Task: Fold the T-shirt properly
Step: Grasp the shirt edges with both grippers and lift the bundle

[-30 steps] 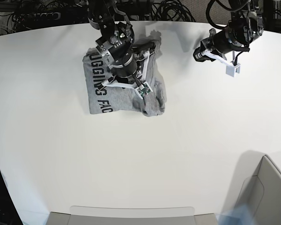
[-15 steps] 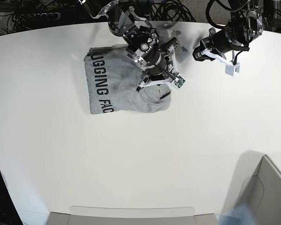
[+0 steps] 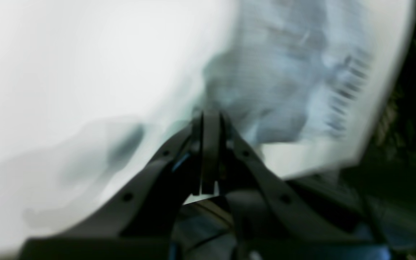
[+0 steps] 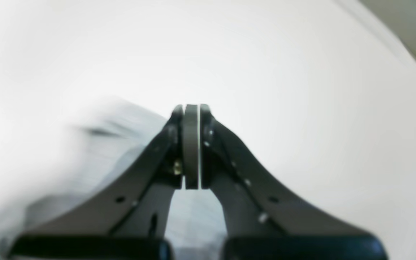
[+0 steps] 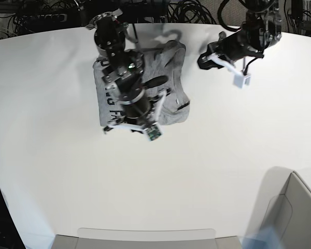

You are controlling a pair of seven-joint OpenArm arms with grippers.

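One garment: the T-shirt (image 5: 168, 88) lies near the far edge of the white table (image 5: 67, 171), on the base view's left of centre, bunched into a rough block rather than spread flat.
Fold state: it looks folded over at least once; black lettering shows along its left side, partly hidden by the arm above it.
Still rough: the side toward the table's middle bulges, with a dark crease or opening near the lower corner, so I judge the bundle not yet neat.
Left to do: squaring the edges and flattening that lumpy side, perhaps one more fold; the exact layering cannot be read from here.
Right gripper (image 4: 191, 108): clenched with nothing between the pads; it hangs over the near edge of the cloth, and grey fabric blurs past on its camera's left.
Left gripper (image 3: 211, 117): pressed fully together and empty, poised beside the shirt toward the base view's right, with the blurred fabric and its lettering ahead of it.
Far edge: the shirt sits close to the table's back rim, where black cables (image 5: 186, 10) crowd just beyond; little slack on that side.
Open room: bare white surface stretches wide toward the near side and to both flanks.
Near corner: a pale box (image 5: 295, 212) stands at the base view's lower right, well apart from the shirt.
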